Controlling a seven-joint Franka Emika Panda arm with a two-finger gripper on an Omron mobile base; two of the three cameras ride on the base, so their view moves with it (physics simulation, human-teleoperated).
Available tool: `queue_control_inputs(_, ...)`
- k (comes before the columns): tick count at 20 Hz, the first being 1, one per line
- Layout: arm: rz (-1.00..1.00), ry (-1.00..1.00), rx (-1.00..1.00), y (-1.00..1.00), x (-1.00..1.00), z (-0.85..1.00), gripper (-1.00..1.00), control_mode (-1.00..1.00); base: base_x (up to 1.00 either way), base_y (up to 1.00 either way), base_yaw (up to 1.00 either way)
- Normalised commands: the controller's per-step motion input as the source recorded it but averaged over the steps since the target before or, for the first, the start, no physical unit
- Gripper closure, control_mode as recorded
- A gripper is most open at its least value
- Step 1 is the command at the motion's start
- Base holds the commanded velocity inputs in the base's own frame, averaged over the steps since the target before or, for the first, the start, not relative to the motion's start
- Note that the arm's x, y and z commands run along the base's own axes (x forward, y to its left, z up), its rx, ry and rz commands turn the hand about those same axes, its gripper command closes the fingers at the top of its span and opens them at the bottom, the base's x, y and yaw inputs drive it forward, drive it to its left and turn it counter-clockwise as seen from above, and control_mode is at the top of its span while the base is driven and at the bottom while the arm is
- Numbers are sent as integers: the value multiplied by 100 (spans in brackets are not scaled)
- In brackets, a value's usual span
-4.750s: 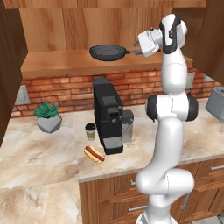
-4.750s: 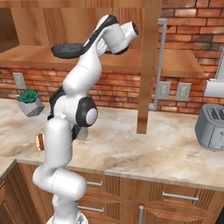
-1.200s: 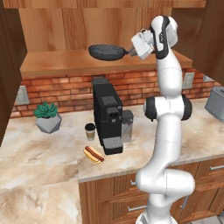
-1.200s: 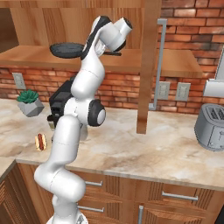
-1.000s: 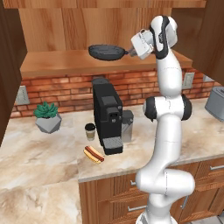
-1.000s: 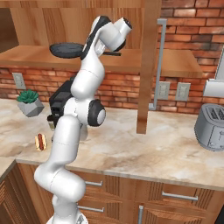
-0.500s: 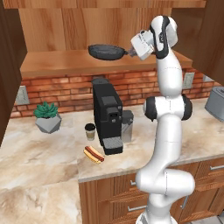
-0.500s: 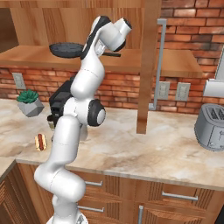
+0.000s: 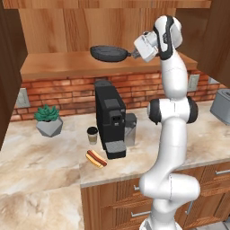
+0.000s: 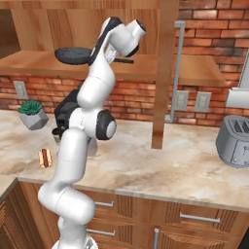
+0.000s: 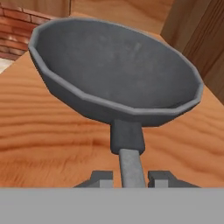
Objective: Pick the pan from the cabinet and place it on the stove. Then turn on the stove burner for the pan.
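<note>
the hand [image 11: 130,178] is clamped on the handle of the pan [image 9: 108,53], just above the cabinet [image 9: 67,63] shelf.

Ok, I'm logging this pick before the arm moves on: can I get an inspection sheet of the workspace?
Surface: marble counter, brick wall behind.
Job's things: pan lifted just above the cabinet shelf; handle runs back to the gripper. Stove: nothing seen.
Clutter: coffee machine, cup, hot dog, plant, toaster.
Grippers: gripper with jaws closed on the pan's handle.
Cables: nothing seen.
Surroundings: wall outlets, drawers below the counter.
</note>
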Motion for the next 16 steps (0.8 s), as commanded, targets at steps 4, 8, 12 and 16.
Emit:
queue_control_inputs(4, 0, 0, -8, 10, -24, -60, 100, -100, 0, 0, 0)
queue_control_inputs(8, 0, 0, -6, 7, -28, -55, 100, -100, 0, 0, 0)
queue_control_inputs(12, 0, 0, -2, 1, -33, -50, 100, -100, 0, 0, 0)
queue_control_inputs(16, 0, 0, 0, 0, -39, -48, 100, -100, 0, 0, 0)
